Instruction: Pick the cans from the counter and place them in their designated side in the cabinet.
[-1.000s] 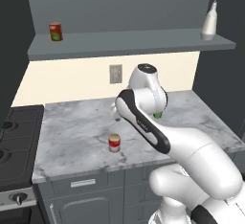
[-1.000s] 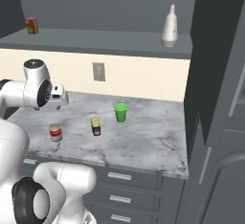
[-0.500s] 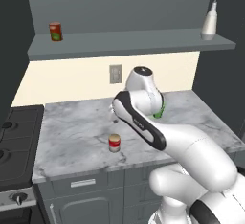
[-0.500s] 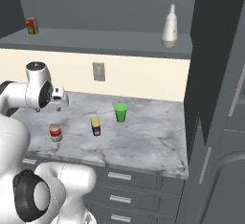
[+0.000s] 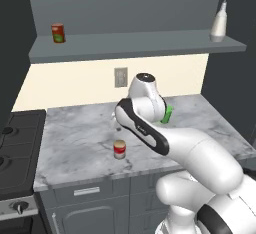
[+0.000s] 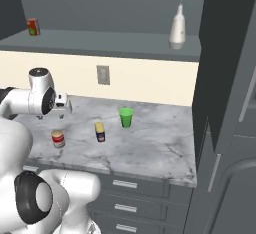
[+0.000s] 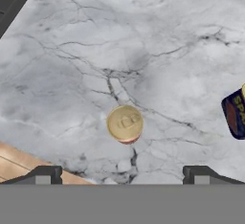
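Over the last second the white arm's hand has drifted left above the grey-white marble counter (image 5: 80,133), so the small red-and-white can with a tan lid (image 7: 125,123) now sits nearly between the wide-spread, empty gripper (image 7: 122,174). The dark blue, yellow-topped can (image 6: 100,132) stands nearby.

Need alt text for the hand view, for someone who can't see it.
Looking down on the marble counter, a red-and-white can with a tan lid stands between and ahead of the open gripper. A dark blue can is cut off at the right edge.
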Controlling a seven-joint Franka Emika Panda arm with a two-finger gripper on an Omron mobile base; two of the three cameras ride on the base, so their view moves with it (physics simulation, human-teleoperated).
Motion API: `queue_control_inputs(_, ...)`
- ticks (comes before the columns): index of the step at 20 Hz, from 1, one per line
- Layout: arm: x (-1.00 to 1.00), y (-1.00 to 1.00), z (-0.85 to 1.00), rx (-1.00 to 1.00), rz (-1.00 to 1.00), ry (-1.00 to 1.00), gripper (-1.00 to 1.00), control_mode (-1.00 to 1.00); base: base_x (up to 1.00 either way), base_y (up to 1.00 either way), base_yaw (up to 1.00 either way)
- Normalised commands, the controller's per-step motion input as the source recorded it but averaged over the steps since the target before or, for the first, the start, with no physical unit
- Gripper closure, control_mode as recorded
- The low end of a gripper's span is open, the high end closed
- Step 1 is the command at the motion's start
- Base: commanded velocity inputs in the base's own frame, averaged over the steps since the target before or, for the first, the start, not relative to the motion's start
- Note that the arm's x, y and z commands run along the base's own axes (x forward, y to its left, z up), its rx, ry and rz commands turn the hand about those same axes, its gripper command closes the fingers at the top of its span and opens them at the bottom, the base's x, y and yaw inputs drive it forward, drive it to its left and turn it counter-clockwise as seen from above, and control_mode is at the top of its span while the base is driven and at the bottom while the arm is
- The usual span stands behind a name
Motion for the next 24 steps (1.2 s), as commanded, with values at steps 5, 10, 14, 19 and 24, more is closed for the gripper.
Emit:
queue_control_inputs(5, 0.02, 0.05, -0.20, 0.00, 0.00, 0.02, -1.00, -1.00, 0.00, 0.00, 0.00)
queue_control_inputs(10, 0.01, 0.02, -0.21, 0.00, 0.00, 0.02, -1.00, -1.00, 0.00, 0.00, 0.00)
queue_control_inputs(14, 0.00, 0.02, -0.22, 0.00, 0.00, 0.03, -1.00, -1.00, 0.00, 0.00, 0.00)
queue_control_inputs(19, 0.00, 0.04, -0.22, 0.00, 0.00, 0.03, -1.00, -1.00, 0.00, 0.00, 0.00)
queue_control_inputs(24, 0.03, 0.06, -0.21, 0.00, 0.00, 0.03, -1.00, -1.00, 0.00, 0.00, 0.00)
